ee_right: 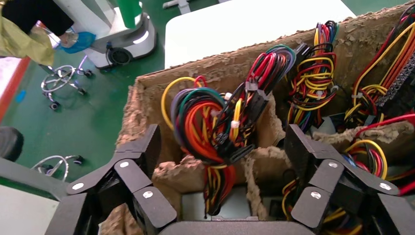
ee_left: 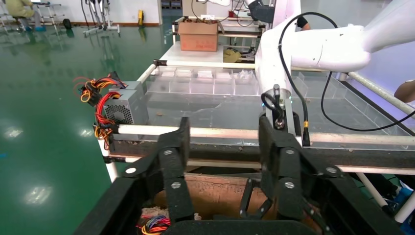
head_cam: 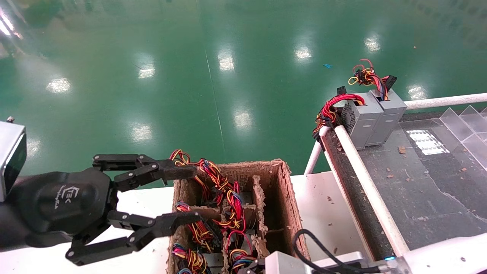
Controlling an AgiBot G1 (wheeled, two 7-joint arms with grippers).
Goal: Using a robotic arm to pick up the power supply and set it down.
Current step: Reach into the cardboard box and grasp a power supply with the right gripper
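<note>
Right robotic arm's black linked two-finger gripper [ee_right: 223, 142] is spread wide and holding nothing. It sits just above the brown moulded-pulp divider box [ee_right: 147, 93], fingers either side of one cell.

Target is the plain grey metal power supply [ee_right: 195, 208], standing low in that cell. Only a strip of its body shows in the right wrist view. Its thick bundle of yellow, red, orange and purple wires [ee_right: 208, 122] pokes up between the fingers. My read is that the jaws are spread this wide so they clear the loom and the pulp walls and can close on the casing, not on the cable.

In the head view this arm is the white segment [head_cam: 437, 255] at bottom right. I can't pick out its gripper or that cell there.

Left robotic arm with the black "TEK" wrist housing [head_cam: 61, 201] is at lower left of the head view. Its gripper [head_cam: 192, 195] is also open and empty, with the tips over the box's left edge above other wire looms [head_cam: 220, 182]. I can't tell whether they touch the wires. It looks to be on standby, or lined up on a neighbouring unit.

Two grey boxes stand side by side at upper right of the head view, on the corner of the dark conveyor table [head_cam: 418, 190] against its white rail:
- one with a perforated vent face and red wires [head_cam: 359, 118]
- one with red, yellow and black wires

That corner is the probable set-down spot.

Pick not yet made. Main risk is snagging wires on the lift.
</note>
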